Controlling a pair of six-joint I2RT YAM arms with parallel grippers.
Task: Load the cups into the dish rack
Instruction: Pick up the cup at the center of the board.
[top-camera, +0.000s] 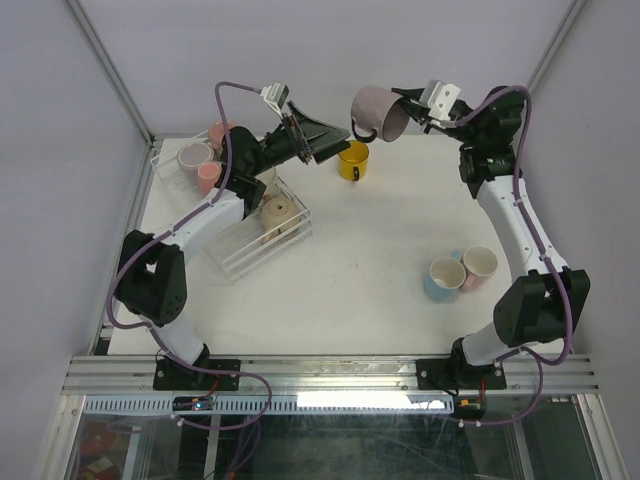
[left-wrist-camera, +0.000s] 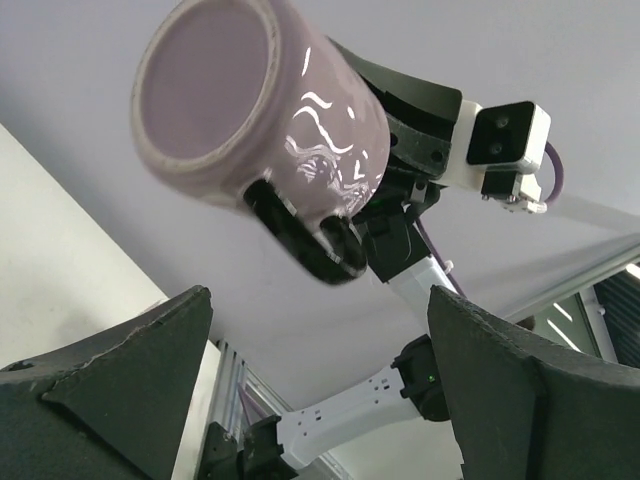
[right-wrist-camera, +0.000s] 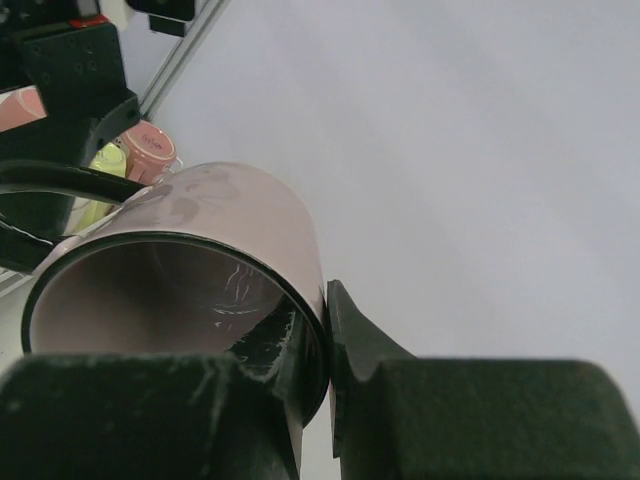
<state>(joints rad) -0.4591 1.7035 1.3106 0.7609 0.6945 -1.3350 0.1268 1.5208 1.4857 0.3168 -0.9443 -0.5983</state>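
Our right gripper (top-camera: 412, 108) pinches the glossy mauve ceramic mug (top-camera: 378, 110) by its rim wall, aloft over the white table's (top-camera: 400, 250) far edge, so we should hold steady until our spread, empty left gripper (top-camera: 338, 143) closes squarely around its body.

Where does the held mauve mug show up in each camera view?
Top external: mauve mug top centre, just right of middle.
Left wrist: mug upper left, base toward camera.
Right wrist: mug lower left, close up.
Shared landmark: right gripper clamping its rim.

Glossy glazed mauve mug (left-wrist-camera: 262, 115)
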